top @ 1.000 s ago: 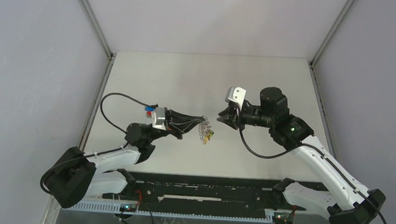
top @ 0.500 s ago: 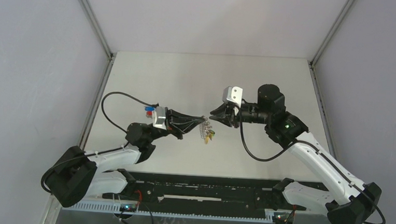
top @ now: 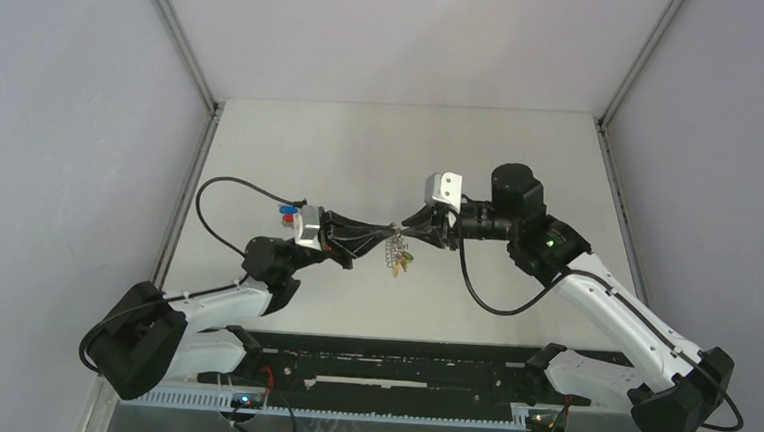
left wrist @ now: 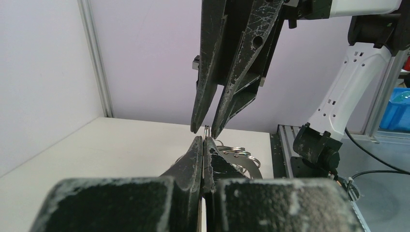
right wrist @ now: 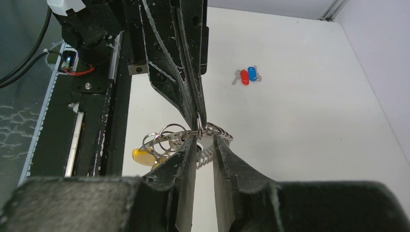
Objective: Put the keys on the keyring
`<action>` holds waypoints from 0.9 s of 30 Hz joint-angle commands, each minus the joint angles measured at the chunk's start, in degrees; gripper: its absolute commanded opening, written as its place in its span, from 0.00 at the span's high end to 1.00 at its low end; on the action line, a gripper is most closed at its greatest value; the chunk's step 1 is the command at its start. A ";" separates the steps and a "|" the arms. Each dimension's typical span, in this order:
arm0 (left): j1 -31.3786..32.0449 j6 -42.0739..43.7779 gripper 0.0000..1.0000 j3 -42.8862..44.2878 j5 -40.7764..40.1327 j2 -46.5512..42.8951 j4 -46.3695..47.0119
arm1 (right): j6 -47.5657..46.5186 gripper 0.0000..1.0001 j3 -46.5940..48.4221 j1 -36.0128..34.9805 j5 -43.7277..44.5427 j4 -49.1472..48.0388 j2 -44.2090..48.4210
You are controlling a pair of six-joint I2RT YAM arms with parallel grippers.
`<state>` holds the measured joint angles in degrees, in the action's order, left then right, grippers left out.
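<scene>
In the last second the right gripper has moved to the left, and its tips now meet the tip of the left gripper, where a clear gap was between them before. The left gripper has stayed in its place. It is closed tight on one small ring of the keyring and holds it in the air above the tabletop, with the rest hanging below its tip. The jaws of the right gripper stand a little apart, one on each side of the thin edge of that ring. We cannot tell if they touch it yet.

We judge that the right gripper is about to take over the keyring from the left, but we find the black-headed key in no view, also not between the right fingers.

The keyring is bright silver metal: fine chain links and several thin round wire rings that overlap. A smooth yellow strip hangs among them. The gripper fingers are long black wedges, scratched and dusted white. The blue- and red-headed keys lie flat on the pale, matt tabletop, well apart from the grippers.
</scene>
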<state>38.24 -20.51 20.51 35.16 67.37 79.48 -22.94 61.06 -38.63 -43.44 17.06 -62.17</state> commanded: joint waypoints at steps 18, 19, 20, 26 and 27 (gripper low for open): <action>1.14 -1.12 1.00 3.36 0.48 -0.66 4.19 | -0.57 1.00 0.60 -1.09 -0.34 -1.07 -0.15; 1.14 -1.04 1.00 3.25 0.59 -0.62 4.21 | -0.61 1.00 0.61 -1.02 -0.06 -0.80 -0.07; 1.14 -0.95 0.99 3.03 0.72 -0.59 4.21 | -0.69 1.00 0.64 -1.01 0.30 -0.57 0.21; -0.81 -0.82 0.76 1.00 -0.63 -0.15 4.11 | -0.49 1.00 2.64 -1.04 6.11 3.96 2.09; -1.28 -0.83 0.72 0.57 -0.99 -0.14 4.03 | -0.63 1.00 3.59 -1.20 7.23 5.70 1.86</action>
<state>38.35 -21.02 20.51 35.11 67.40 79.90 -23.20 61.12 -39.44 -41.01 19.22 -62.00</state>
